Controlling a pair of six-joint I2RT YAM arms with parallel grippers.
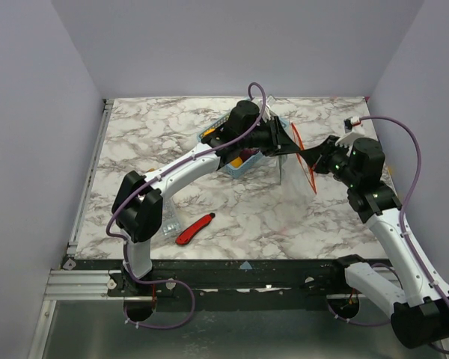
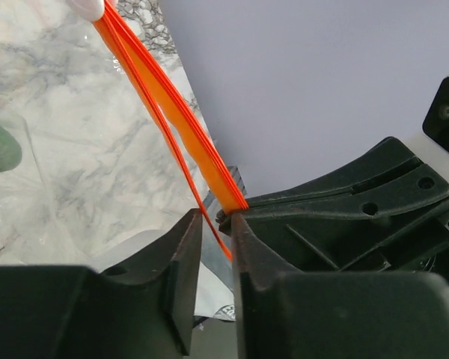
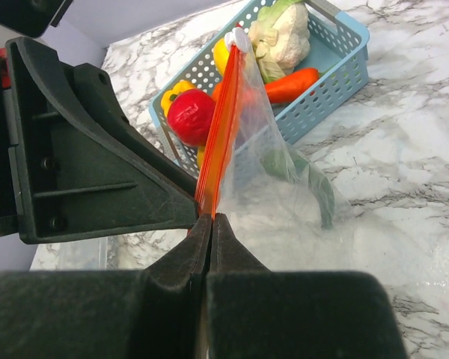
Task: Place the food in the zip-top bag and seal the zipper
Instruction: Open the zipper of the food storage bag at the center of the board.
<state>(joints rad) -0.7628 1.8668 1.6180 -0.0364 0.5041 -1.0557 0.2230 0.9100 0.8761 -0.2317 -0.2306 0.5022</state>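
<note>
Mostly hidden: green food (image 3: 308, 179) inside bag (image 3: 284, 217).

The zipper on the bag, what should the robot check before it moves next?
1. Right gripper pinching the zipper: ok, closed on its middle.
2. Left gripper on the zipper: ok, the strip sits between its fingers, though a small gap shows.
3. Zip-top bag held up off the table: ok, it hangs from the strip.
4. Food inside the bag: partly ok, one green piece is in.
5. Rest of the food packed: not ok, the red piece, orange piece and white piece sit in the blue basket.
6. Zipper sealed all along: not ok, it is open.
</note>
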